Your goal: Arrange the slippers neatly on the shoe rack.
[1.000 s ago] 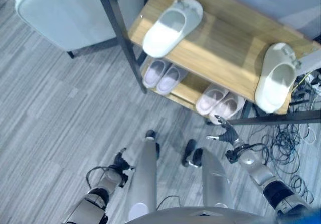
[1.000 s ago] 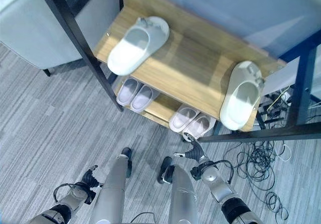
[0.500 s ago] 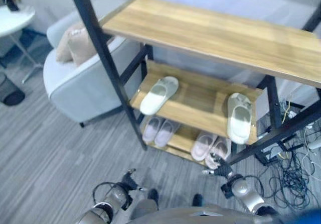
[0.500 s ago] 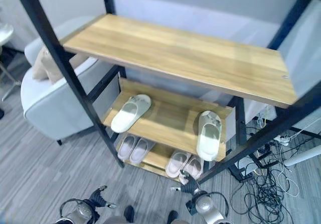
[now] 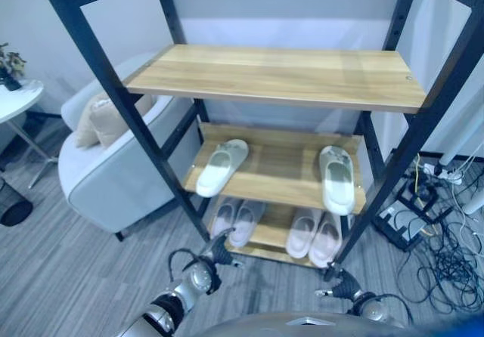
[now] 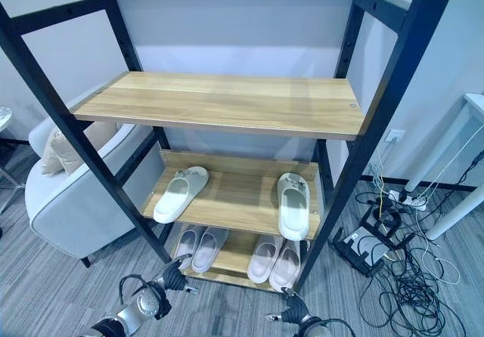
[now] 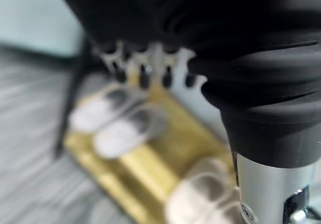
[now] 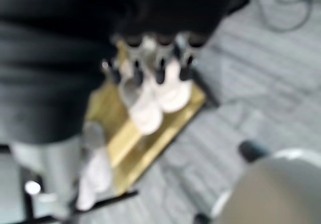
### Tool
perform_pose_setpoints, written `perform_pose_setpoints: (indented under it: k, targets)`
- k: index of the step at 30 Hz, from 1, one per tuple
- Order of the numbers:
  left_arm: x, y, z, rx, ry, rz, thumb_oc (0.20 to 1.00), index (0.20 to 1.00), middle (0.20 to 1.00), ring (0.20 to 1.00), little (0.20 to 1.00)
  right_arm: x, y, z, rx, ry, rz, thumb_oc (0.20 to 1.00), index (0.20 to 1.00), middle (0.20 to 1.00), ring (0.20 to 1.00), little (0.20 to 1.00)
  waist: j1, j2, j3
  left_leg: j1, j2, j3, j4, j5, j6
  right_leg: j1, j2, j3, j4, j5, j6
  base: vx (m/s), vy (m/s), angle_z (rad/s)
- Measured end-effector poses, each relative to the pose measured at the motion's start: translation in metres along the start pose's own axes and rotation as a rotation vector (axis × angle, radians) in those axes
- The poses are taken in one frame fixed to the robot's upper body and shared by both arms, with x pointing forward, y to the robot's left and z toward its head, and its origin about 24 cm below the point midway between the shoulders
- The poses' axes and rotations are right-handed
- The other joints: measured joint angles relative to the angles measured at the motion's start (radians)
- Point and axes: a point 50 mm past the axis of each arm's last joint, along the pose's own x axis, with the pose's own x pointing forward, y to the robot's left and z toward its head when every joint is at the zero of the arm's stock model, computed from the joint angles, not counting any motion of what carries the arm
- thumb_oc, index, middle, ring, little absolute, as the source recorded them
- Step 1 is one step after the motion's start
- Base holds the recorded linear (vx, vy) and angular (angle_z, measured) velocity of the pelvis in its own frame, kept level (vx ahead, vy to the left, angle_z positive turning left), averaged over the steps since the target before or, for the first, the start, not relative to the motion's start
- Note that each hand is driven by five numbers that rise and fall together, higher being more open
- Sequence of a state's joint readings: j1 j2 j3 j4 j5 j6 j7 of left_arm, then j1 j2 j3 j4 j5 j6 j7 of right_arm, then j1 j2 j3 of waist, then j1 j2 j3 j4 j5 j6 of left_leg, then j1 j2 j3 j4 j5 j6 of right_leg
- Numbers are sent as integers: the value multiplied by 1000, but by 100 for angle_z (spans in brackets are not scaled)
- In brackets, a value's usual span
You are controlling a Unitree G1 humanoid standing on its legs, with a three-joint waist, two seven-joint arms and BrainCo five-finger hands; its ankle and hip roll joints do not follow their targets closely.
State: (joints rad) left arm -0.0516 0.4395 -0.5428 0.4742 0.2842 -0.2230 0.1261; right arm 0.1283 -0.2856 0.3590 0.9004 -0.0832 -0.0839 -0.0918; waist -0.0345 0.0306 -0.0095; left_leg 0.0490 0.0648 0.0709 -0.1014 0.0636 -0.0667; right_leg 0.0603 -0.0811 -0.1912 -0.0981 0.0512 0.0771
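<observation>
Slippers: two pale pairs paired on shoe rack bottom shelf, beyond both hands' fingertips; two white slippers lie apart higher up, unpaired — that's left. Left hand and right hand: fingers relaxed, empty.

Head stereo pair looking forward and down at the shoe rack, wrist views close, sharing its bottom shelf

Pale slippers on shoe rack
</observation>
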Motion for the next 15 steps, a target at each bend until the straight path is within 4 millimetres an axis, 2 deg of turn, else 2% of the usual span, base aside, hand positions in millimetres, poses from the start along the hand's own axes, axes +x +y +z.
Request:
perform_pose_setpoints:
  k: [1, 3, 4, 7, 10, 14, 15]
  targets:
    - [1, 9, 18, 4, -89, 34, 1000, 1000, 1000, 1000, 1000, -3, -1, -6, 6, 13, -5, 1000, 1000, 1000, 1000, 1000, 7, -2, 4, 0, 0, 0, 0, 1, -2, -1, 0, 1, 0, 1, 1, -5, -26, 5]
    - [2, 22, 36, 39, -189, 68, 1000, 1000, 1000, 1000, 1000, -7, -6, -21, 19, 61, -29, 1000, 1000, 1000, 1000, 1000, 30, 9, 0, 2, -2, -3, 0, 3, -4, -1, -2, 1, 0, 0, 0, -3, -13, 2]
    - [-1, 33, 41, 110, -226, 70, 1000, 1000, 1000, 1000, 1000, -7, -6, -22, 22, 66, -30, 1000, 1000, 1000, 1000, 1000, 28, 12, 4, -7, -2, -4, 0, 5, -7, -9, -1, 4, 0, 1, 0, 0, 0, 0]
    - [-3, 45, 41, 167, -223, 99, 1000, 1000, 1000, 1000, 1000, -8, -3, -22, 51, 64, -34, 1000, 1000, 1000, 1000, 1000, 19, 28, 7, -16, -1, -5, 0, 11, -16, -20, -1, 4, 0, 5, 3, 48, -25, -1]
    - [-2, 55, 45, 219, -238, 138, 1000, 1000, 1000, 1000, 1000, -10, -4, -33, 71, 109, -39, 1000, 1000, 1000, 1000, 1000, 20, 30, 7, -13, 0, -3, 0, 12, -17, -17, 0, 4, 0, 8, 3, 61, -37, 0]
    - [8, 65, 53, 267, -261, 181, 1000, 1000, 1000, 1000, 1000, -11, -2, -33, 71, 109, -31, 1000, 1000, 1000, 1000, 1000, 19, 27, 9, -6, 0, -1, 0, 12, -17, -12, 0, 6, 0, 10, 6, 30, -12, -1]
    - [18, 68, 50, 261, -228, 201, 1000, 1000, 1000, 1000, 1000, -9, -3, -31, 66, 100, -30, 1000, 1000, 1000, 1000, 1000, 22, 27, 10, -7, 0, 1, 0, 12, -17, -12, -1, 6, 0, 10, 6, 14, -5, -6]
